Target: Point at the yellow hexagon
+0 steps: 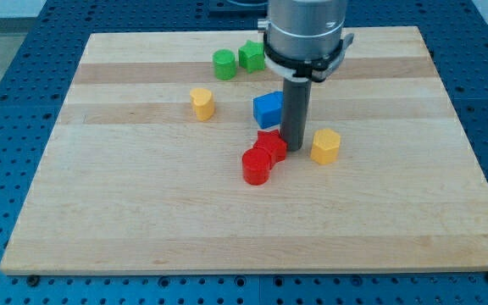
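The yellow hexagon (325, 146) lies on the wooden board (142, 212) right of centre. My tip (292, 149) rests on the board just to the hexagon's left, with a small gap between them. On the tip's other side a red angular block (269, 143) touches or nearly touches it. A red cylinder (256, 166) sits against that block at its lower left. A blue block (267, 109) lies just above, partly behind the rod.
A second yellow block (202, 102), of rounded shape, lies left of the blue block. A green cylinder (224, 64) and a green angular block (251, 56) sit together near the view's top. The arm's grey housing (305, 34) hangs over the top centre.
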